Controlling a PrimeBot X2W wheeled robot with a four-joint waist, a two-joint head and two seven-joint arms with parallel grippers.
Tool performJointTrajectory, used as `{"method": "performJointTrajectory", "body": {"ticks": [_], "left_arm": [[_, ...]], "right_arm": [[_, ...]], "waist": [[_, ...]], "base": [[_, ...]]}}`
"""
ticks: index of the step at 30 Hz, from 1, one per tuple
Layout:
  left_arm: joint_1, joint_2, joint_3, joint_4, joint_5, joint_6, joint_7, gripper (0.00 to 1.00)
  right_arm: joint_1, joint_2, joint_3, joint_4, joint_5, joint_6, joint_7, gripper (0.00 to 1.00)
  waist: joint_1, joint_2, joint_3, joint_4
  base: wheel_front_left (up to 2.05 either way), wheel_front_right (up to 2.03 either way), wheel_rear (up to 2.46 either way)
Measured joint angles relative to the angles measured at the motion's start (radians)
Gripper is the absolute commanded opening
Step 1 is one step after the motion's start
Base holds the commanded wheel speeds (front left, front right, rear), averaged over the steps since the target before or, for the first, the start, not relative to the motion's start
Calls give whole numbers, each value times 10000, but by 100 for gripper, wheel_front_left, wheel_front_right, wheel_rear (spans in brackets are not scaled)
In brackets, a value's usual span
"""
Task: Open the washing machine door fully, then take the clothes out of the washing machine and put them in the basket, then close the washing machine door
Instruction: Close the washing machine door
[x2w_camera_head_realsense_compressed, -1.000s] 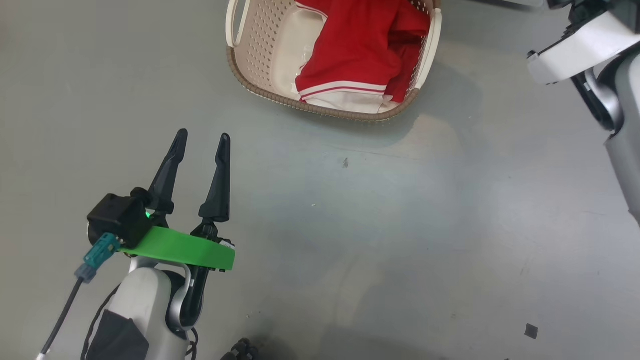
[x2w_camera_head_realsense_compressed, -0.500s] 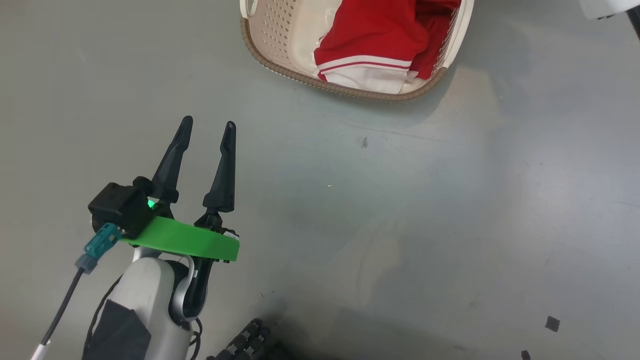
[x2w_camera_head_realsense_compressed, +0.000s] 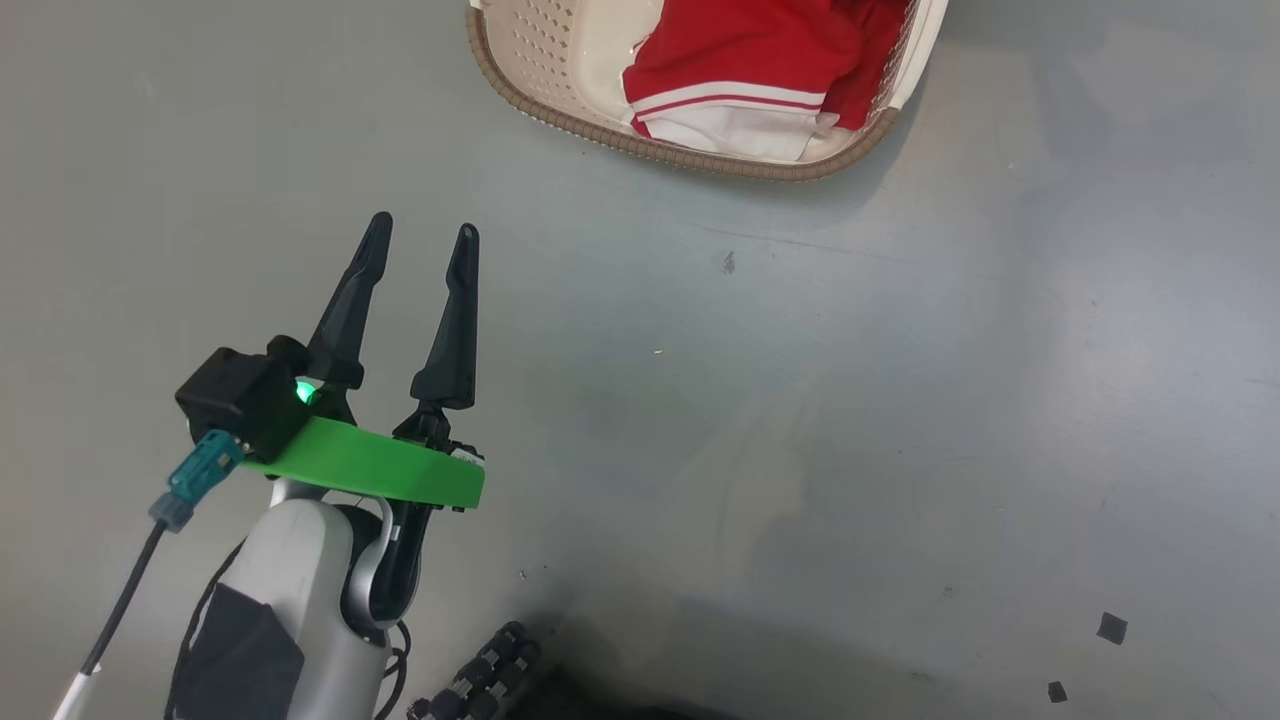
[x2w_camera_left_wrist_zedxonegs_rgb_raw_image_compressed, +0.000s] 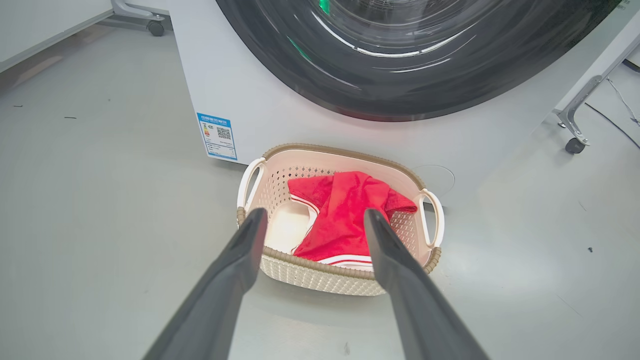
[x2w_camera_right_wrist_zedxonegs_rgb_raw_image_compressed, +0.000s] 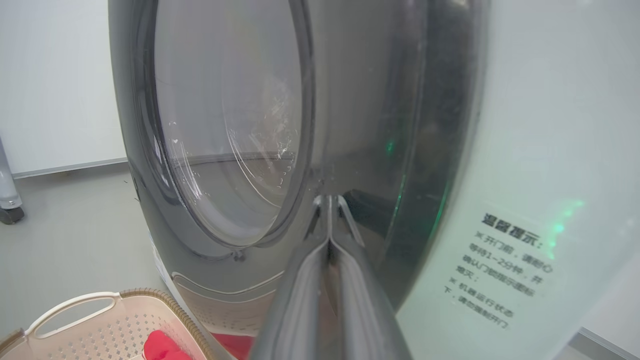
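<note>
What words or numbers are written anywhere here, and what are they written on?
"温馨提示:" is a black heading printed on the washer's white front, beside the door.
The smaller lines under that heading are Chinese characters, too blurred to read for sure.
The blue label at the washer's lower front corner has a square code and tiny print, too small to read.
</note>
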Motion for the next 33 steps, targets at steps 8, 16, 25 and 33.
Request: {"method": "performJointTrajectory", "body": {"ticks": [8,16,25,33], "left_arm": [[-135,-10,-109,61,-23,0,0,100],[-272,-10,-88,247,-29,-4,0,100],[-274,-10,75,539,23,-8,0,100],[-262,-13,426,1032,460,-8,0,100]], "right_arm": [[-307,190,146,322,-117,0,-48,0],[-343,324,234,848,-196,0,-255,0],[138,451,190,1430,-142,-96,-556,0],[1962,1185,0,1661,474,-197,-667,0]], "waist": [[0,0,58,-56],[0,1,-74,-115],[0,0,-580,-235],[0,0,-1465,-491]], "base": [[0,0,0],[0,0,0],[0,0,0],[0,0,0]]}}
